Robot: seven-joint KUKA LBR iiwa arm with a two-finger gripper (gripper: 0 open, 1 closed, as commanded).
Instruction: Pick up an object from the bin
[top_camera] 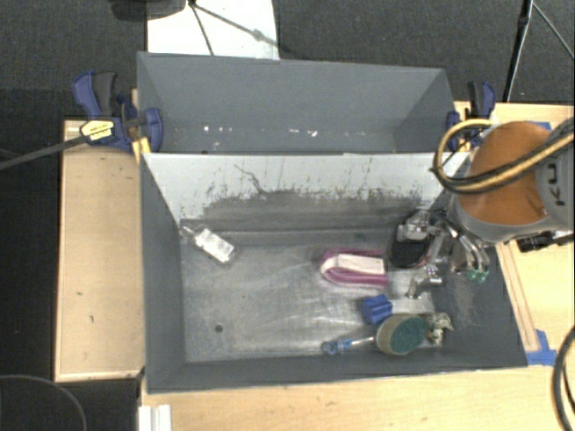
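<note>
My gripper hangs low over the right part of the bin floor. Just left of it lies a flat pink-and-white thing with a purple rim, close to the gripper but apart from it as far as I can tell. Below the gripper sits a small blue piece. In front of that lies a round thing with a dark green face, from which a thin clear stem with a blue tip runs left.
A small clear-and-white thing lies alone at the back left of the floor, near the foot of the sloping back wall. The arm, with its orange cover and cables, reaches in over the right rim.
</note>
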